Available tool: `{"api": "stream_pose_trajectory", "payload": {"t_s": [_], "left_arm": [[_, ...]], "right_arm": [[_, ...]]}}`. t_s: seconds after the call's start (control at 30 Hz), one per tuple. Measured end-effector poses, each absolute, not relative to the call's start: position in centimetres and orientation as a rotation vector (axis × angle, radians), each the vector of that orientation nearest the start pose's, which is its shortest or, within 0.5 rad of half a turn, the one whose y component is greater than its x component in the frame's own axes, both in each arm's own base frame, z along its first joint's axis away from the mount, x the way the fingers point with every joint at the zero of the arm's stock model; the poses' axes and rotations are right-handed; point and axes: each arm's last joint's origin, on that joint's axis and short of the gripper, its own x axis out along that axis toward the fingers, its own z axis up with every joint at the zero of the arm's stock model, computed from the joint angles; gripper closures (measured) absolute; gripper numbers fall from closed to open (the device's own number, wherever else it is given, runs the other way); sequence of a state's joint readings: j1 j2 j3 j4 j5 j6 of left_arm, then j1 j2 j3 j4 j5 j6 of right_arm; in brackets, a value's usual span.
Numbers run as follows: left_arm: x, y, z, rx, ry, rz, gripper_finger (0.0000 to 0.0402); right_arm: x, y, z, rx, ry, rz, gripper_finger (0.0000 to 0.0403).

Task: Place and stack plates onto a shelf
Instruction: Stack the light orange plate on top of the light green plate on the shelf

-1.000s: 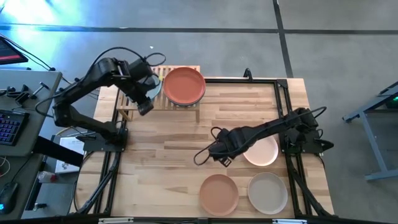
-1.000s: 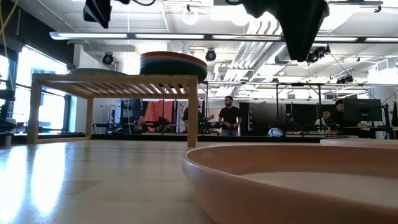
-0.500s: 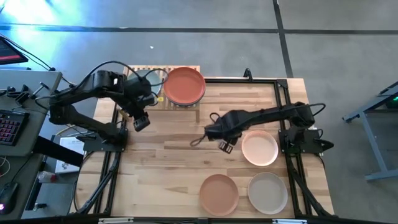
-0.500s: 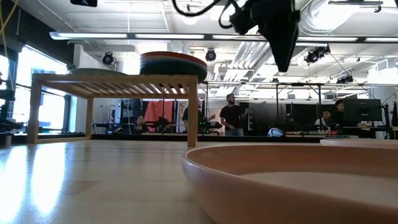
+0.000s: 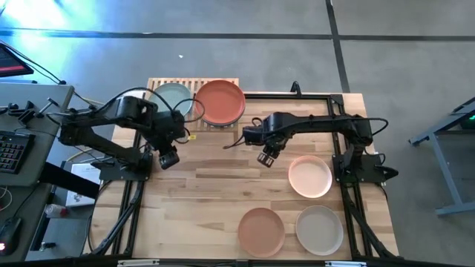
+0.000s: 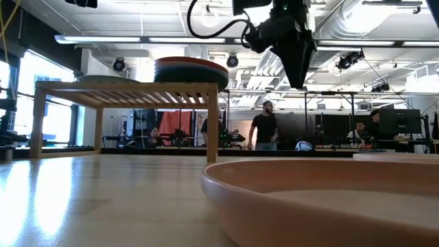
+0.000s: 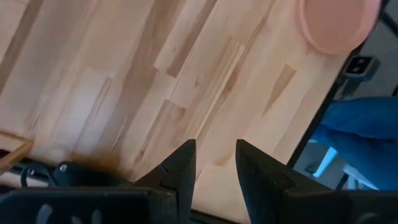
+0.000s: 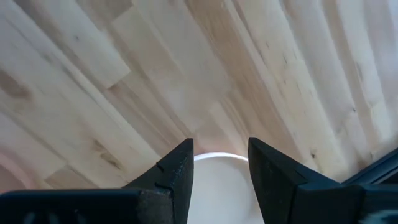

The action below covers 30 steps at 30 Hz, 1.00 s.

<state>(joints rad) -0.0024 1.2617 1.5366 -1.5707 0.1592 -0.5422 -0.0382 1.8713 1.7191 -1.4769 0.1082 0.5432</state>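
Hidden under the round terracotta-red plate (image 5: 220,102) atop the low slatted light-wood shelf (image 5: 165,83): more stacked plates, colours unclear. Beside it, a sage green plate (image 5: 171,96), partly covered by cable. On the butcher-block desk (image 5: 208,193): peach (image 5: 310,177), tan-orange (image 5: 260,231) and beige (image 5: 320,229) plates. Left hand (image 5: 168,157) released, empty, well above the desk. Right hand (image 5: 266,158) likewise released, angled down near the peach plate.

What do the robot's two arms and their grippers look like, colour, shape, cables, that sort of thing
Both arms are dark, almost black, built of slim jointed segments, with thin black cables looping loosely along them. The left gripper and right gripper are blocky black heads. Each ends in two flat, matte black fingers with angular, wedge-like tips. A small yellow tag shows by the left gripper.
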Motion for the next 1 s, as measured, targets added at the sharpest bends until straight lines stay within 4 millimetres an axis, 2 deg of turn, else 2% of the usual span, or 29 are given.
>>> {"api": "stream_pose_trajectory", "payload": {"t_s": [0.13, 0.37, 0.53, 0.63, 0.77, 1.0], "left_arm": [[18.6, -0.8, 38.0, -0.551, 1.330, 0.231, 0.0298], [18.6, -1.3, 38.0, -0.533, 1.336, 0.210, 0.0298], [18.6, -1.3, 38.0, -0.527, 1.336, 0.205, 0.0298], [18.6, -1.3, 38.0, -0.513, 1.336, 0.196, 0.0298], [18.7, -1.3, 38.0, -0.511, 1.328, 0.198, 0.0298], [18.7, -1.3, 38.0, -0.521, 1.323, 0.207, 0.0298]], "right_arm": [[34.4, -0.4, 28.1, 0.380, 1.543, -0.546, 0.0272], [34.7, 2.2, 28.1, 0.422, 1.495, -0.573, 0.0272], [33.3, 3.7, 28.5, 0.370, 1.551, -0.668, 0.0273], [32.2, 3.8, 29.8, 0.365, 1.515, -0.677, 0.0279], [29.4, 3.1, 31.7, 0.422, 1.421, -0.709, 0.0291], [21.0, 1.5, 33.6, 0.634, 1.273, -0.869, 0.0297]]}}
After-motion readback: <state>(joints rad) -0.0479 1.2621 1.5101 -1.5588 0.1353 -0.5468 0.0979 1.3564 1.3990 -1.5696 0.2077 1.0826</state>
